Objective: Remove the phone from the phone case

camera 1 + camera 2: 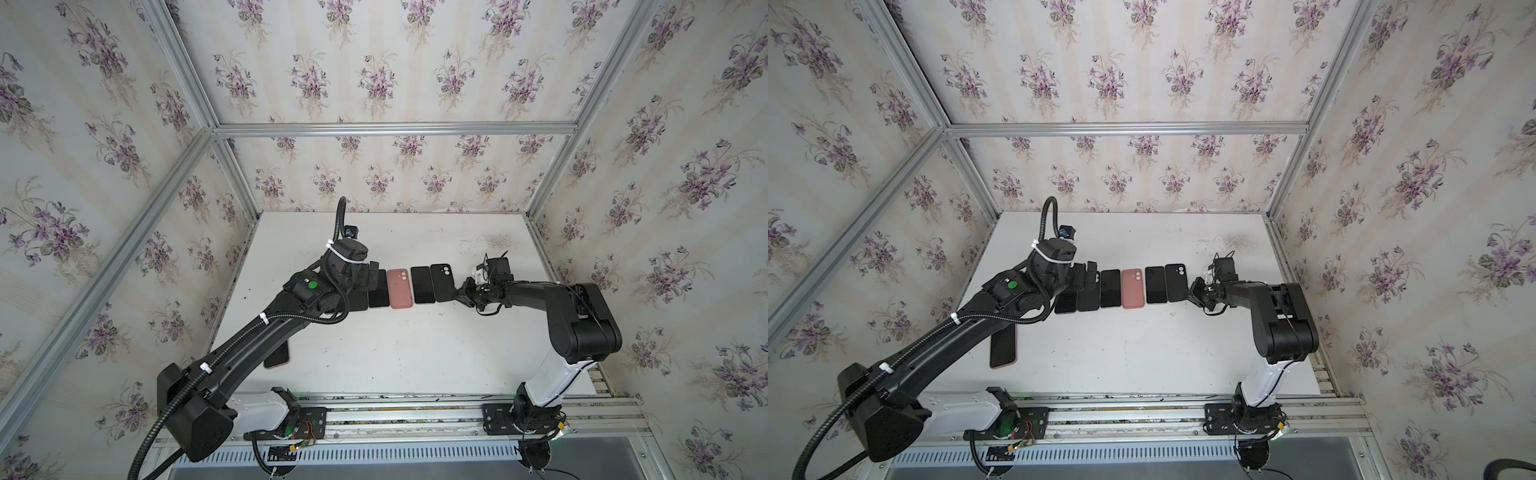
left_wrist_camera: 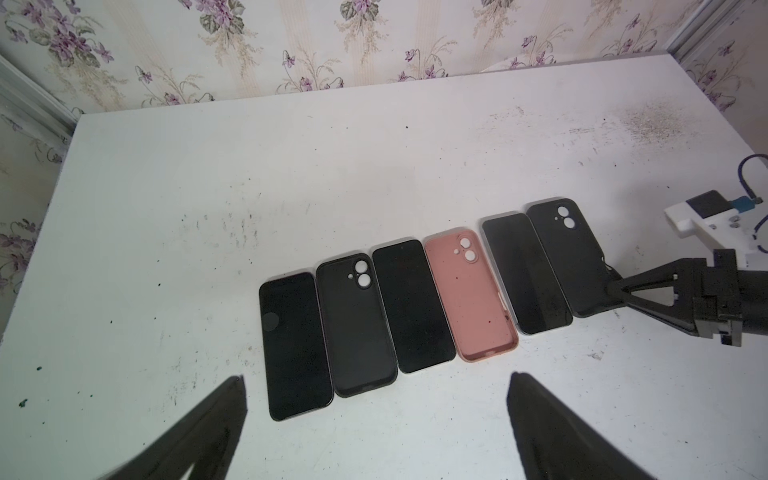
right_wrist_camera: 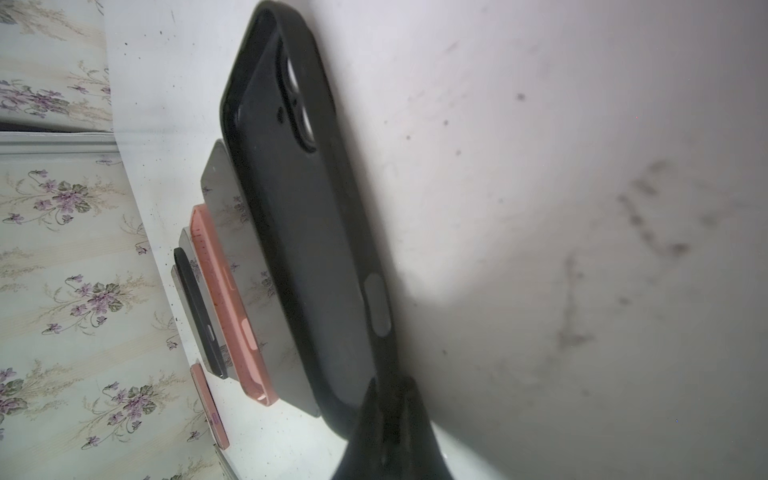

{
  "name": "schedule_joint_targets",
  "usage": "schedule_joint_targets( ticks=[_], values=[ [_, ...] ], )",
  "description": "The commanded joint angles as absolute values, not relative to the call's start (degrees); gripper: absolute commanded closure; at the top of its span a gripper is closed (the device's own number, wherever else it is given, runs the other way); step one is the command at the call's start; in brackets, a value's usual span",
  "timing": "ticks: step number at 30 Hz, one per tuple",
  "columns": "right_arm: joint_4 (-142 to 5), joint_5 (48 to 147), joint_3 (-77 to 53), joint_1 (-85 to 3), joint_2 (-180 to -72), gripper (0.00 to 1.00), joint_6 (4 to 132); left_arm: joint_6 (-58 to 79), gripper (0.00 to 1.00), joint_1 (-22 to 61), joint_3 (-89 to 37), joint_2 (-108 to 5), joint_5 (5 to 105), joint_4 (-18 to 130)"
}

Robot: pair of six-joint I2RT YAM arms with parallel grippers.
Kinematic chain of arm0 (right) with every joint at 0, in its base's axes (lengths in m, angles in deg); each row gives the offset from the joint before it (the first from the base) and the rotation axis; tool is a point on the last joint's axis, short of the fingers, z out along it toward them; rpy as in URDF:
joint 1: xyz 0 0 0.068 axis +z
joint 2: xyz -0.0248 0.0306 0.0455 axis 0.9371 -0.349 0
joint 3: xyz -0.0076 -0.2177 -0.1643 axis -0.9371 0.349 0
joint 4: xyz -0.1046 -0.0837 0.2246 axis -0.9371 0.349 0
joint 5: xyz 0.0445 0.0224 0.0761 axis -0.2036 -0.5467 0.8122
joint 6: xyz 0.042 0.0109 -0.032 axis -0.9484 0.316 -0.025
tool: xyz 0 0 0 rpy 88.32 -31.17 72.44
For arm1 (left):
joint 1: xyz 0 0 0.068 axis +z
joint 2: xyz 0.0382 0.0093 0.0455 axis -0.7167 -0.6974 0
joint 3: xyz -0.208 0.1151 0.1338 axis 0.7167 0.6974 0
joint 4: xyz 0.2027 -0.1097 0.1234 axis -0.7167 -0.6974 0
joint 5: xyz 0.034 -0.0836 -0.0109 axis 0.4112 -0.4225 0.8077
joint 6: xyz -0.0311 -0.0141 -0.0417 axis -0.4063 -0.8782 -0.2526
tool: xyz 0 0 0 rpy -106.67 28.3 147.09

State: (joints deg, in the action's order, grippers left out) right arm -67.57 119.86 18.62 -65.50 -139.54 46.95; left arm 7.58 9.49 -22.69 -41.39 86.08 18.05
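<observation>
White scuffed desk (image 1: pixel 415 353), floral-papered walls (image 1: pixel 374 75) inside a metal frame. Across the middle of the desk I see a row of six items lying side by side, long edges close together. From the left they are the far-left phone (image 2: pixel 295 345), left black case (image 2: pixel 357 328), middle phone (image 2: pixel 413 305), pink case (image 2: pixel 471 295), right phone (image 2: pixel 525 274) and right black case (image 2: pixel 571 257).

All three phones lie screen-up with dark screens. All three cases are empty, inside facing up, camera holes toward the back wall. The right phone lies just beside the right black case, out of it.

A seventh item, the cased phone (image 1: pixel 1003 347), has a dark face and a pink rim. It lies well apart from the row near the front left of the desk, partly under the left arm.

The left pincer (image 2: pixel 376 378) has its jaws wide apart with nothing in them, and it hovers over the left end of the row. The right pincer (image 3: pixel 390 388) is closed tight, its tips pinching the side wall of the right black case by its near corner. I can't tell whether that corner is lifted off the desk.
</observation>
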Motion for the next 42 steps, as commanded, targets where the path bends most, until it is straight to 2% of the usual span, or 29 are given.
schedule_joint_targets(
  ticks=[1, 17, 26, 32, 34, 37, 42],
  values=[
    [-69.01, 118.04, 19.77, -64.18, -139.77, 1.0, 45.24, 4.98, 0.0, 10.42, -21.98, -40.44, 85.22, 17.07],
    [-75.33, 115.87, 25.98, -56.25, -137.7, 1.0, 37.78, -3.88, 0.0, 15.83, -20.51, -36.32, 84.94, 9.73],
    [-74.48, 116.62, 25.99, -55.04, -137.58, 0.99, 37.71, -8.77, 0.0, 19.14, -17.15, -32.29, 84.1, 6.13],
    [-70.84, 117.34, 25.32, -55.04, -135.42, 0.61, 39.73, -12.03, 0.0, 23.24, -13.61, -29.03, 82.1, 3.64],
    [-68.69, 117.68, 24.65, -54.99, -134.61, 0.53, 41.15, -12.55, 0.0, 25.13, -12.37, -28.23, 81.21, 2.55],
    [-64.71, 118.06, 23.41, -55.06, -132.92, 0.27, 43.91, -13.57, 0.0, 28.62, -10.49, -26.88, 80.17, 0.61],
    [-59.03, 116.22, 21.91, -55.07, -127.43, 0.2, 48.79, -15.61, 0.0, 35.79, -7.02, -23.96, 80.28, -2.74]
  ],
)
